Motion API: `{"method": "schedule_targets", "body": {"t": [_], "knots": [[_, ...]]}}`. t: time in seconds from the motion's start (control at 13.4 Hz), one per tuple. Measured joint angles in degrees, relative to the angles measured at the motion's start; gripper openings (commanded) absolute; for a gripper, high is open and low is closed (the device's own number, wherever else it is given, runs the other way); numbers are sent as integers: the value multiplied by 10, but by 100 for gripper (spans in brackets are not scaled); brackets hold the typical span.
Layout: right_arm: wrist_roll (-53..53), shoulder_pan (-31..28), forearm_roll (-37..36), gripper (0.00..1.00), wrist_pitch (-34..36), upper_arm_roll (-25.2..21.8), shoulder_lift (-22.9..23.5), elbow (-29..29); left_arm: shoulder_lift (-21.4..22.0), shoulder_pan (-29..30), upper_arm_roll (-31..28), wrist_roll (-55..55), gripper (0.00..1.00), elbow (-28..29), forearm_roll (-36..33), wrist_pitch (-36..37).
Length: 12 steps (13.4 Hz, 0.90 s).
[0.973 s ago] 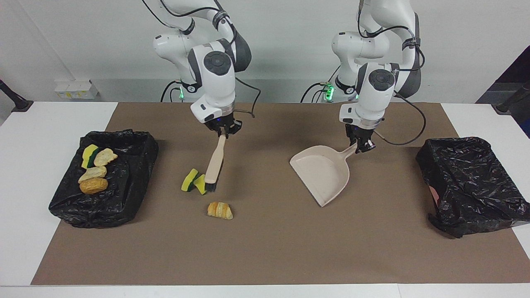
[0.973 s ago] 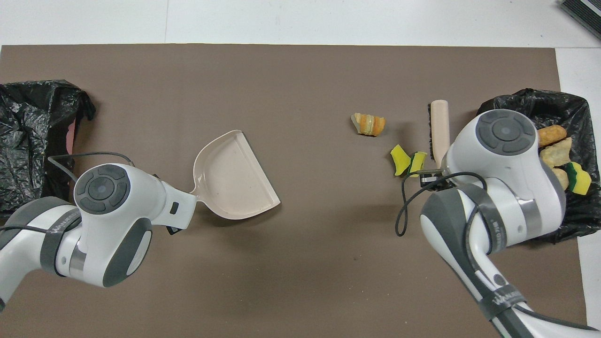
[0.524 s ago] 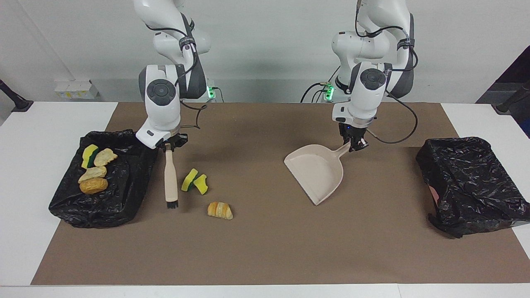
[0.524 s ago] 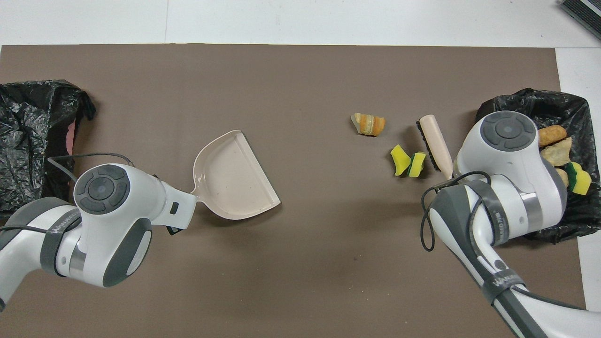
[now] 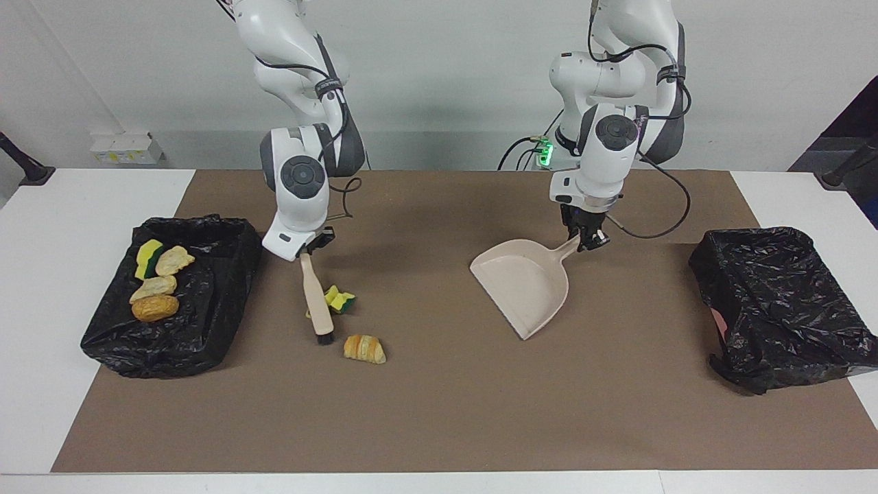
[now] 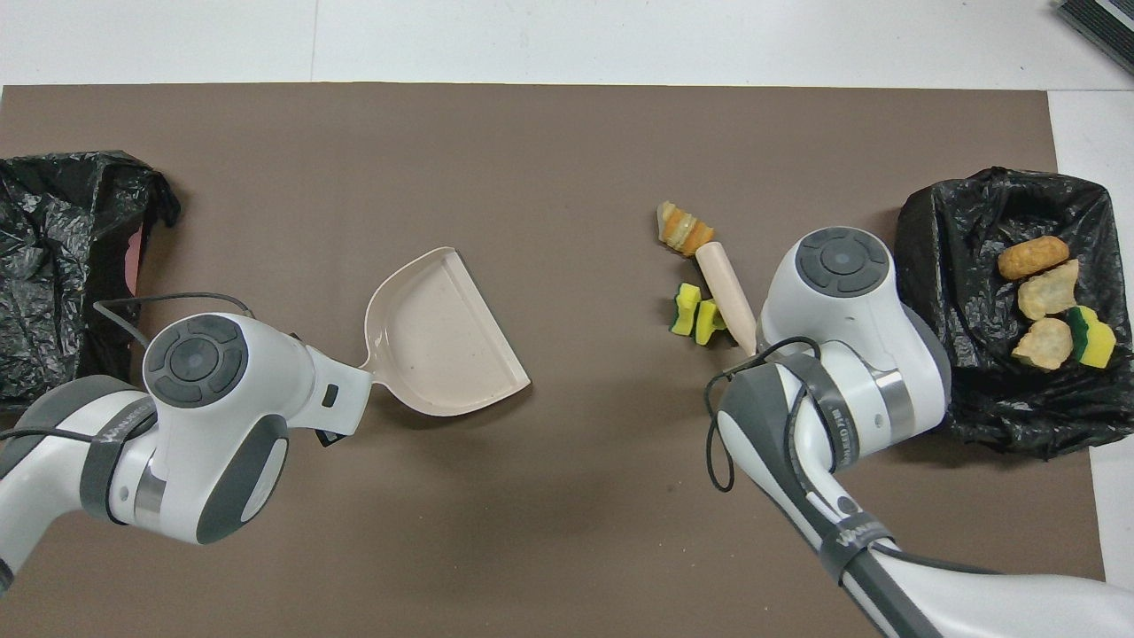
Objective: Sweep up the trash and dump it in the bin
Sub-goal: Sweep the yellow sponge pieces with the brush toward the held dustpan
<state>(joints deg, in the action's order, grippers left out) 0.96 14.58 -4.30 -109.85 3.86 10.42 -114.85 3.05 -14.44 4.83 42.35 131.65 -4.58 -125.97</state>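
My right gripper (image 5: 310, 248) is shut on the top of a beige brush (image 5: 317, 296), which slants down to the brown mat. Its bristle end (image 5: 324, 337) rests beside the striped croissant (image 5: 365, 348) (image 6: 680, 229). Two yellow-and-green sponge wedges (image 5: 339, 300) (image 6: 695, 315) lie against the brush handle (image 6: 726, 288), on the side toward the dustpan. My left gripper (image 5: 588, 240) is shut on the handle of the beige dustpan (image 5: 525, 288) (image 6: 443, 337), whose lip rests on the mat. The black-lined bin (image 5: 226, 274) (image 6: 939, 266) at the right arm's end holds a bun (image 6: 1032, 257), bread chunks (image 6: 1048, 291) and a sponge wedge (image 6: 1091, 337).
A second black-bagged container (image 5: 782, 302) (image 6: 62, 266) stands at the left arm's end of the table. The brown mat (image 5: 446, 412) covers most of the white table. Bare mat lies between the croissant and the dustpan.
My right arm swung the brush from the bin's side toward the dustpan, pushing both sponge wedges along and nudging the croissant. The left arm and dustpan shifted slightly earlier, then held still.
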Motion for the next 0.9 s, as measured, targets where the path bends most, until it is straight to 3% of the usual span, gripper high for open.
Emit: {"method": "schedule_targets", "body": {"t": [0.45, 0.9], "knots": [[80, 106, 108, 0, -70, 2, 45, 33, 0, 0, 0, -1, 0, 0, 0, 0], [119, 166, 215, 0, -73, 3, 73, 116, 0, 0, 0, -2, 0, 0, 1, 0]]}}
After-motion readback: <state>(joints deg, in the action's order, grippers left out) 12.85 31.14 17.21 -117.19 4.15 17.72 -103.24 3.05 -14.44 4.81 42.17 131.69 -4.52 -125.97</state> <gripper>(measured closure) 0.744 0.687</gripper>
